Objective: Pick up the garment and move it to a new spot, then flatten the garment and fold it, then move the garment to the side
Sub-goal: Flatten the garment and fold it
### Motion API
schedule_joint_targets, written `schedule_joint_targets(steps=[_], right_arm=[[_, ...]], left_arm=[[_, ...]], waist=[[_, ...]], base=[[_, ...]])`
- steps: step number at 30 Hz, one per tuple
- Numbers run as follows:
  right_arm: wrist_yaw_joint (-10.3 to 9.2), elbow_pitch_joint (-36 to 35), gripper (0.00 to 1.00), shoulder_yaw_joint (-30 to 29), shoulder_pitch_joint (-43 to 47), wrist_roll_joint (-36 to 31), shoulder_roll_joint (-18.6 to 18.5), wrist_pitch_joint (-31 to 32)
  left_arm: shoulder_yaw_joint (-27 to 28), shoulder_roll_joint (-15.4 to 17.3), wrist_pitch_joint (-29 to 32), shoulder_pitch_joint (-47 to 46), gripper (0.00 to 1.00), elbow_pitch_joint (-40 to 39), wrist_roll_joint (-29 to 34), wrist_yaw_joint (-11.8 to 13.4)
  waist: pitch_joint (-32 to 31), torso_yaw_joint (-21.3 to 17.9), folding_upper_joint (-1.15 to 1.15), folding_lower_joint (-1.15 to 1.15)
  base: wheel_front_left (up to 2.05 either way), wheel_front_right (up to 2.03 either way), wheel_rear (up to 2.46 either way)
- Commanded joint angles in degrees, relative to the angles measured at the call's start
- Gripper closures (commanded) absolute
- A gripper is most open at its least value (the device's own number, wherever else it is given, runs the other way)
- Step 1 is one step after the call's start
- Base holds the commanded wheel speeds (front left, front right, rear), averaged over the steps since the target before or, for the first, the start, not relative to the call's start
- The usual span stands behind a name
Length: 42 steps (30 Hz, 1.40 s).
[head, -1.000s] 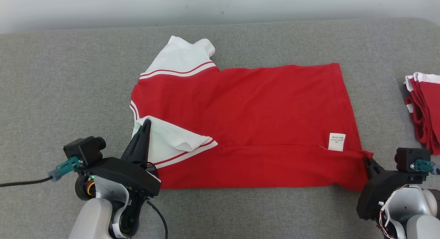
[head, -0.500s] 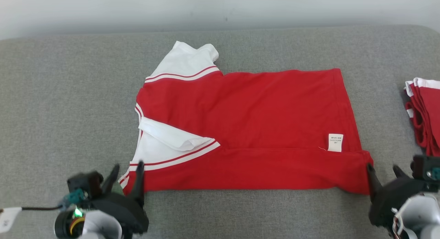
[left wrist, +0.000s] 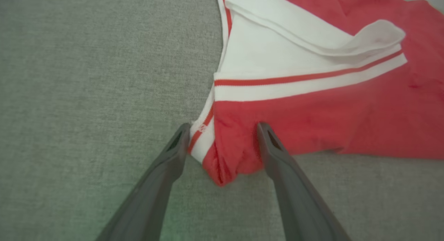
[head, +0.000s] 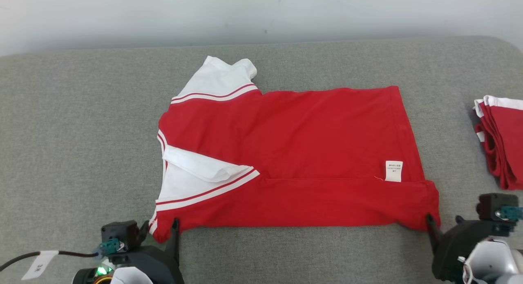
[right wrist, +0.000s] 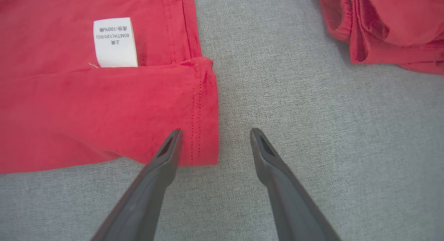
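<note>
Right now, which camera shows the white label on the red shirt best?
The right wrist view: the label is large, its print visible. The head view shows it tiny on the shirt, near the hem. The left wrist view faces the sleeve end.

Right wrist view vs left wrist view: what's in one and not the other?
Right wrist, not left: label, hem corner, folded pile, open right gripper at that hem. Left wrist, not right: white sleeve with red stripe, open left gripper straddling a corner of the garment. Both: the garment and the grey surface.
</note>
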Motion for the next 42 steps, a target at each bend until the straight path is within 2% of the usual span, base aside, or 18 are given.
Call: schedule_joint_targets(steps=[1,8,15,18,19,20,21,22,23,24,26,35,42], right_arm=[[-0.14,0.63,0.0,0.37,-0.83,0.3,0.1,0.0],[-0.14,6.33,0.0,0.68,-4.05,0.65,0.08,0.31],[-0.13,11.66,0.0,1.95,-6.28,2.79,0.21,1.16],[-0.11,13.04,0.0,2.58,-6.49,3.08,0.31,2.13],[-0.04,13.41,0.0,2.72,-6.58,3.17,0.33,2.45],[0.0,13.93,0.0,3.12,-6.65,3.08,0.4,3.05],[0.01,14.15,0.0,3.32,-6.59,3.21,0.45,3.31],[0.01,14.33,0.0,3.52,-6.55,3.37,0.51,3.61],[0.01,14.37,0.22,3.69,-6.5,3.41,0.56,3.74],[0.01,14.35,0.55,3.75,-6.47,3.53,0.57,3.79],[0.01,14.42,1.0,3.76,-6.38,3.41,0.53,3.89],[0.0,13.64,1.0,3.29,-5.91,3.53,0.27,4.26],[-0.06,5.79,1.0,0.05,-1.73,4.85,0.02,7.05]], left_arm=[[-0.01,-0.05,-0.18,0.04,0.0,0.54,0.15,0.02],[-0.72,-0.96,-0.7,-2.58,0.0,3.87,0.15,-0.11],[-1.24,-1.29,1.23,-4.57,0.0,7.7,0.32,1.16],[-2.03,-1.88,3.12,-4.67,0.0,8.81,-0.81,0.05],[-2.45,-2.07,3.95,-4.4,0.17,9.12,-1.1,-0.44],[-3.22,-2.38,5.41,-3.75,0.77,9.35,-1.75,-1.09],[-3.51,-2.44,5.85,-3.43,1.0,9.31,-2.04,-1.41],[-3.68,-2.56,6.29,-3.06,1.0,9.28,-2.47,-1.67],[-3.78,-2.5,6.54,-2.7,1.0,9.16,-2.65,-1.94],[-3.65,-2.44,6.7,-2.45,1.0,9.0,-2.89,-1.77],[-3.36,-2.16,6.75,-2.1,1.0,8.71,-3.02,-1.94],[-2.36,-1.27,5.81,-0.35,1.0,7.42,-4.53,-2.17],[-2.44,0.74,7.13,2.81,1.0,2.89,-5.82,-3.1]], waist=[[0.15,-0.06,0.0,0.0],[0.91,0.71,0.0,0.0],[1.54,1.22,0.0,0.0],[1.69,1.18,0.0,0.0],[1.7,1.15,0.0,0.0],[1.73,1.07,0.0,0.0],[1.73,1.02,0.0,0.0],[1.72,0.99,0.0,0.0],[1.73,0.97,0.0,0.0],[1.75,0.97,0.0,0.0],[1.72,1.04,0.0,0.0],[0.33,1.72,0.0,0.0],[-2.11,2.21,0.0,0.0]], base=[[0.0,0.0,0.0],[0.0,0.0,0.0],[0.0,0.0,0.0],[0.0,0.0,0.0],[0.0,0.0,0.0],[0.0,0.0,0.0],[0.0,0.0,0.0],[0.0,0.0,0.0],[0.0,0.0,0.0],[0.0,0.0,0.0],[0.0,0.0,0.0],[0.0,0.0,0.0],[0.0,0.0,0.0]])
